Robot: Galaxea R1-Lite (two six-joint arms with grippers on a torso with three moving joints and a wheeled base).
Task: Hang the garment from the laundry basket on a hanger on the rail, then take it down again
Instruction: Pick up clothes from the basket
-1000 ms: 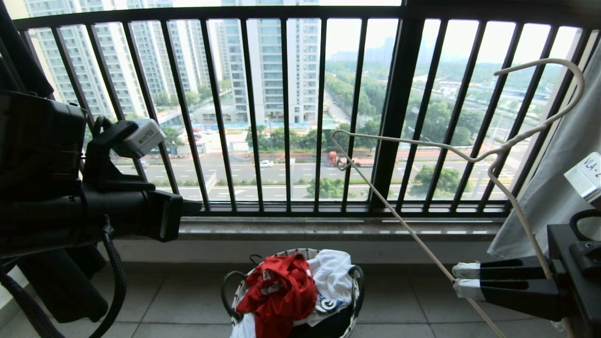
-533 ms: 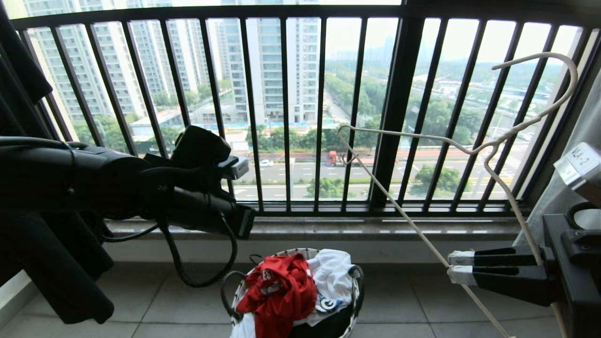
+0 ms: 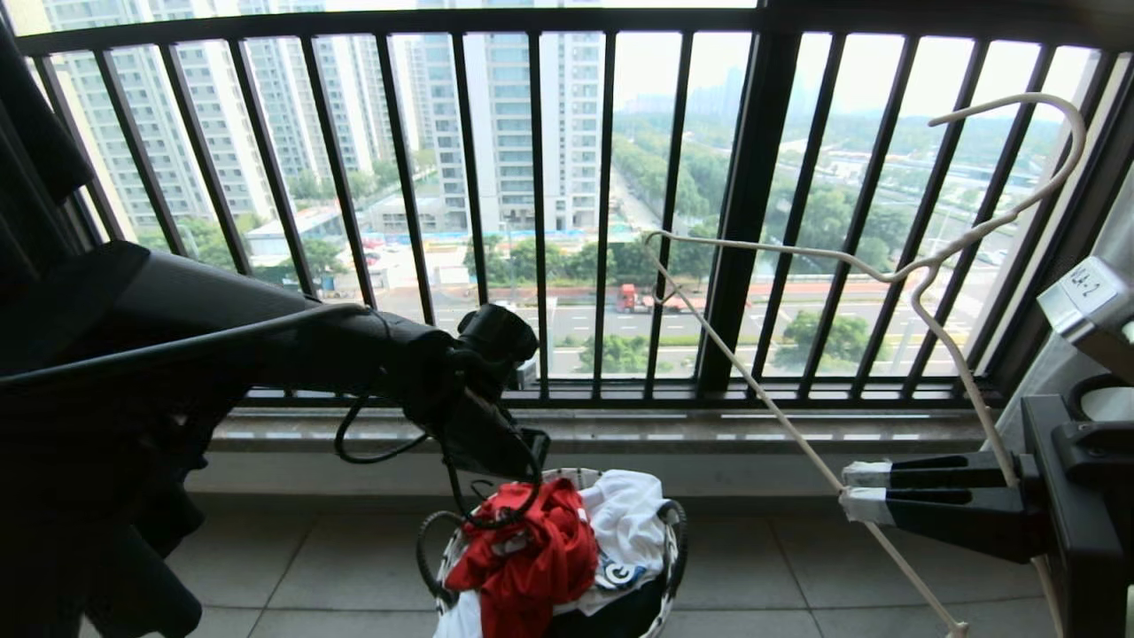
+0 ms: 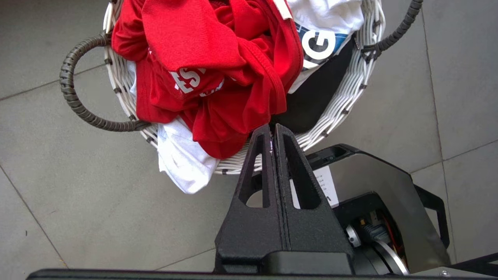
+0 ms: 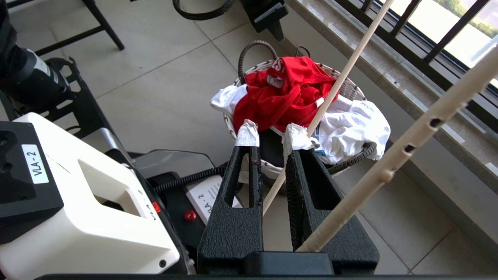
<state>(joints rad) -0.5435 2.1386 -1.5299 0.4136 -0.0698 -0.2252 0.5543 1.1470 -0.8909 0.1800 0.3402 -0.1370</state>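
The red garment [image 3: 532, 549] lies crumpled on top of the small round laundry basket [image 3: 675, 523] on the tiled floor below the window. My left gripper [image 3: 530, 447] hangs just above the basket's rim, pointing down. In the left wrist view the left gripper [image 4: 271, 126] is shut and empty, its tips over the basket's white rim [image 4: 342, 101] next to the garment [image 4: 210, 62]. At the right my right gripper [image 3: 861, 492] is shut on the lower bar of the thin white hanger [image 3: 797, 257], holding it up in the air. The rail is out of view.
A black barred window railing [image 3: 540, 221] and a stone sill [image 3: 620, 430] stand behind the basket. A white printed shirt [image 3: 629, 514] fills the basket's right side. Dark fabric [image 3: 35, 133] hangs at the far left. My white base [image 5: 78, 202] is close below the right arm.
My left arm has swung from the left edge across and down until its shut gripper is over the basket. The right gripper and hanger have barely moved.
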